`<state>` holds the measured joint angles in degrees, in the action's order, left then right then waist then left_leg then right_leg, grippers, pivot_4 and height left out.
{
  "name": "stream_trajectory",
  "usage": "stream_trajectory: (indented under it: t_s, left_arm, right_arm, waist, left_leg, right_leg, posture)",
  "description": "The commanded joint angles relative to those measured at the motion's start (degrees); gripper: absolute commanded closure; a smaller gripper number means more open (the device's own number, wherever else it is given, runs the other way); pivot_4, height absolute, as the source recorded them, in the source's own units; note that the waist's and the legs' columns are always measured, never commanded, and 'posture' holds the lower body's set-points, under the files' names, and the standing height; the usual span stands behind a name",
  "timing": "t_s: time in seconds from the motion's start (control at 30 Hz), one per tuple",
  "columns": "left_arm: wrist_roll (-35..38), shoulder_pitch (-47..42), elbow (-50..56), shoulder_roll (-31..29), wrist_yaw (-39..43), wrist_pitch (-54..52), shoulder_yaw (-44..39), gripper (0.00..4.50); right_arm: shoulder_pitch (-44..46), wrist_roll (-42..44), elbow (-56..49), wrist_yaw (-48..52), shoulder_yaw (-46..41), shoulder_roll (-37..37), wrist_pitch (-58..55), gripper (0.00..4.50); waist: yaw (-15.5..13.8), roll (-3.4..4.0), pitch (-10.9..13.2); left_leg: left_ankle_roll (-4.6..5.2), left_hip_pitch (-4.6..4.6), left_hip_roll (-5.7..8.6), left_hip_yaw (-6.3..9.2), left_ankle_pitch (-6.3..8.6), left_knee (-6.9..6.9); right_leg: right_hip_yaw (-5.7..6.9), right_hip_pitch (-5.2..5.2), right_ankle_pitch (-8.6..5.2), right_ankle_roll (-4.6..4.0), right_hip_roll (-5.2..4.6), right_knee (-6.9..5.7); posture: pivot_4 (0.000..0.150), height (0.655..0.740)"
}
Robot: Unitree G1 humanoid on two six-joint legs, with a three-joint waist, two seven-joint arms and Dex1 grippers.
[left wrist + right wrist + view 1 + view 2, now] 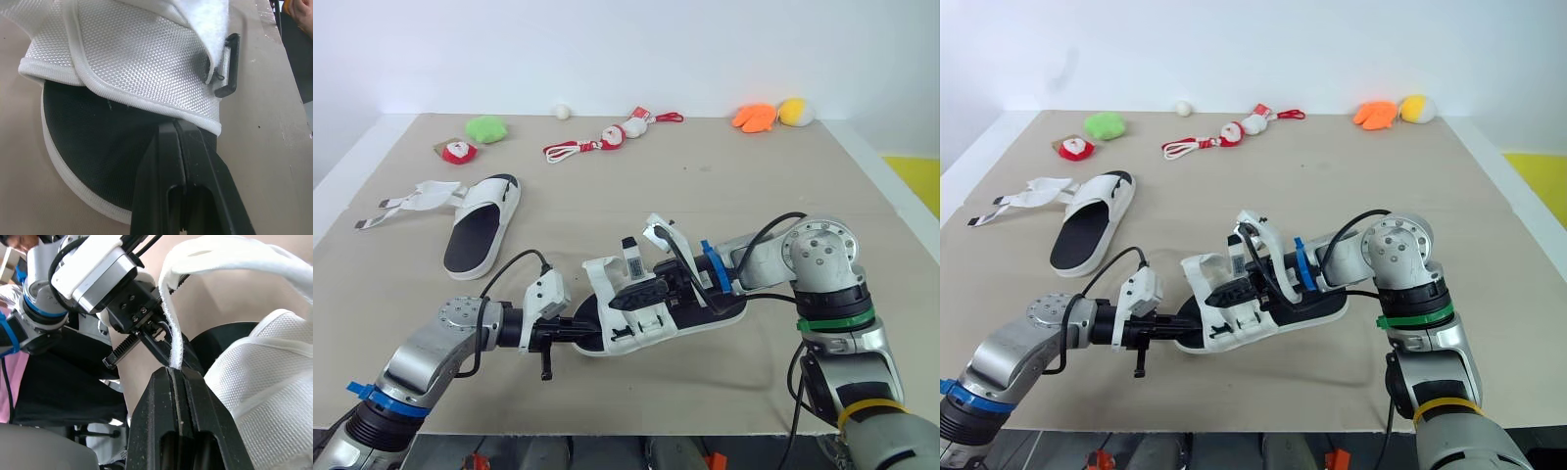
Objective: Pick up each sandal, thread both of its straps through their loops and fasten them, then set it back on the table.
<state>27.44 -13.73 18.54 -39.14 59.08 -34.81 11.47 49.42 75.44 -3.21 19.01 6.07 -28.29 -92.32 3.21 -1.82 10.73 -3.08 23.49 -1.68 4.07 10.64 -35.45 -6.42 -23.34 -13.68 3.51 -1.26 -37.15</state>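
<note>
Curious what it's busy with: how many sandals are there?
2. One sandal lies on the left, straps loose; the other sandal near the front, its strap pinched in the right pincer.

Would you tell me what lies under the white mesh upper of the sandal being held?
Under the mesh upper lies the black footbed, with the left gripper's fingers pointing in at the mesh's rim. The footbed further in is covered by the mesh.

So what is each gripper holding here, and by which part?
The right gripper pinches the near sandal by one white strap. The left gripper is shut over its black footbed; whether it grips cannot be told.
</note>
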Motion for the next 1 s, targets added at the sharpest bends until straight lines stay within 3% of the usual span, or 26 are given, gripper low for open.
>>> stream_trajectory:
  t_s: [0.03, 1.0]
  left_arm:
    - [-2.1, 0.9, -1.7, 0.0, -0.7, -0.7, 2.0, 4.50]
    - [-2.0, 0.9, -1.4, 0.0, -0.5, -0.9, 2.2, 4.50]
  right_arm:
    - [0.8, 2.4, 0.3, -1.1, -1.2, -0.2, -0.2, 4.42]
    - [1.8, 11.8, 4.6, -8.6, -1.5, -0.1, -0.2, 4.42]
  waist:
    - [0.0, 0.00, 0.0]
    - [0.0, 0.00, 0.0]
  left_leg:
    - [0.00, 0.00, 0.00, 0.00, 0.00, 0.00]
    - [0.00, 0.04, 0.00, 0.00, 0.00, 0.02]
  right_leg:
    - [0.00, 0.00, 0.00, 0.00, 0.00, 0.00]
    - [0.00, -0.02, 0.00, 0.00, 0.00, 0.08]
  posture:
    - [0.150, 0.7400]
    - [0.150, 0.7400]
